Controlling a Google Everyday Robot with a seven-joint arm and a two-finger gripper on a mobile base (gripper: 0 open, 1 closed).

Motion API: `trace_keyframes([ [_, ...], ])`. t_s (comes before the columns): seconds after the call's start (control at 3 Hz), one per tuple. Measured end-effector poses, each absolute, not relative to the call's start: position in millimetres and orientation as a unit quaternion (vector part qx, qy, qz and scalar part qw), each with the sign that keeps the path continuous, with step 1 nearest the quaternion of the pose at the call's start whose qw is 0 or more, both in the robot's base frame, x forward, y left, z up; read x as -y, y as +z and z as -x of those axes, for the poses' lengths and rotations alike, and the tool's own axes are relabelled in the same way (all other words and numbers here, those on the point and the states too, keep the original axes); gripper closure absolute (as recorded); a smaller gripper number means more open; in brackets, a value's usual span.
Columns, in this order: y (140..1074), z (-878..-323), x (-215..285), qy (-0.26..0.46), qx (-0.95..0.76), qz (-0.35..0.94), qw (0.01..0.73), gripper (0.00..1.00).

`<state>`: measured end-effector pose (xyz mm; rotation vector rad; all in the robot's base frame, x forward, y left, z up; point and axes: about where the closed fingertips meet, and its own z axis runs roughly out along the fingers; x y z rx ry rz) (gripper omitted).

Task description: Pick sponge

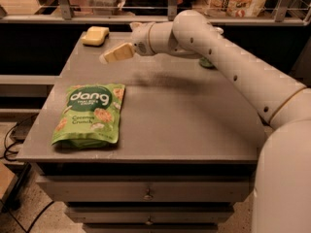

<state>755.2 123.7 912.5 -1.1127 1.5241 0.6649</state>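
Observation:
The sponge (95,35) is a small pale yellow block lying at the far left corner of the grey table (184,115). My gripper (108,57) hangs above the table, a little to the right of the sponge and nearer the camera, apart from it. Its pale yellow flat fingers (118,53) point left toward the sponge. The white arm (233,67) reaches in from the right across the table.
A green Dang snack bag (91,113) lies flat at the front left of the table. A green soda can (208,61) at the far right is mostly hidden behind the arm. A railing and shelves run behind the table; drawers sit below its front edge.

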Motion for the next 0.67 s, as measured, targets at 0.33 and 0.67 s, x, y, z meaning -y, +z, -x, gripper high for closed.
trace_keyframes([
  [0.33, 900.2, -797.7, -134.6, 0.284, -0.642, 0.437, 0.562, 0.00],
  [0.67, 900.1, -797.7, -134.8, 0.284, -0.642, 0.438, 0.562, 0.00],
])
